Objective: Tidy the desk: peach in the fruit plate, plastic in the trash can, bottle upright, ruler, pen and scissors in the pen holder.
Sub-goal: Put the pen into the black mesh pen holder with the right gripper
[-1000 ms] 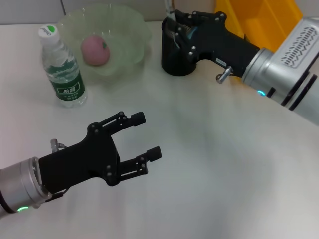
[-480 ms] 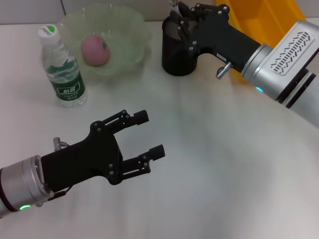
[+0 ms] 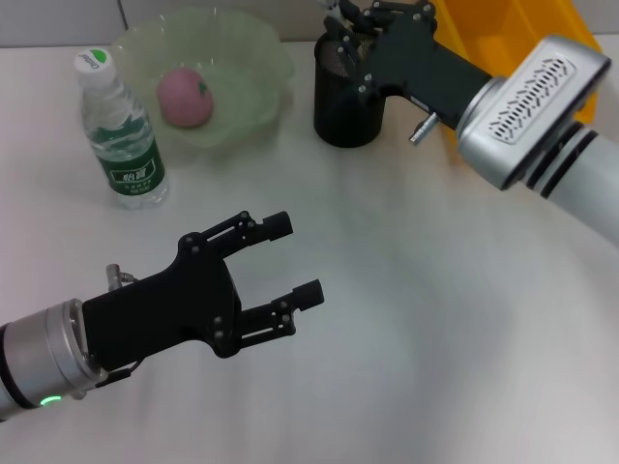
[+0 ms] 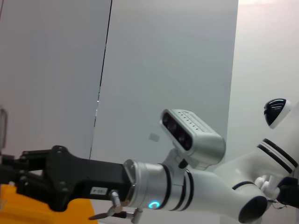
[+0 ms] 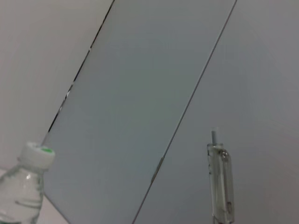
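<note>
From the head view we count one bottle (image 3: 118, 130) standing upright on the surface (image 3: 406, 290), one peach (image 3: 184, 97) in the fruit plate (image 3: 253, 60) and one pen holder (image 3: 345, 101); the left hand (image 3: 290, 261) hovers open, and the right hand grips a pen above the holder. The left wrist view shows the right arm (image 4: 154, 186). In the right wrist view we see one pen (image 5: 219, 179), long axis vertical, push-button end upward, beside the bottle's cap.

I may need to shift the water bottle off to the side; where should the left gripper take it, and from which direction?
Probably the labelled body of the water bottle, below its white cap. It stands upright, so a level approach from the near side suits; the fruit plate crowds its right. The left gripper has open fingers.
</note>
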You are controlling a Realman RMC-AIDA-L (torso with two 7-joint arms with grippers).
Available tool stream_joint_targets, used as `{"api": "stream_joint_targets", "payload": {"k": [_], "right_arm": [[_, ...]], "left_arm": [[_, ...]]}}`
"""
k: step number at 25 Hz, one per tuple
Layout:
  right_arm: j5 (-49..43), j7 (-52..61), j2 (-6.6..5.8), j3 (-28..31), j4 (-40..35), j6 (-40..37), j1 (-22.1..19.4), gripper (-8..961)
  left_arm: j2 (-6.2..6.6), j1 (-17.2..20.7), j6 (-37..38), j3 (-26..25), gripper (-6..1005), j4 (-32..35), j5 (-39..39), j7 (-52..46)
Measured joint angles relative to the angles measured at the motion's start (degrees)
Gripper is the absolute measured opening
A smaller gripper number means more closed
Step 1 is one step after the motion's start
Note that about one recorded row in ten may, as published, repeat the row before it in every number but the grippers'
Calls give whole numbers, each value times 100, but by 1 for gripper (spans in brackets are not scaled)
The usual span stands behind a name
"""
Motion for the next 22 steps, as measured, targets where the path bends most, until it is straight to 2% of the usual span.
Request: {"api": "stream_joint_targets", "payload": {"k": [15,22], "right_arm": [[-2,-13,0,-31,-92,1161,415,137],[-10,9,0,-13,-89,1336,482,136]], "left_arm": [[0,30,60,1,784,1,9,47],[0,32,69,1,784,-52,6,60]]}}
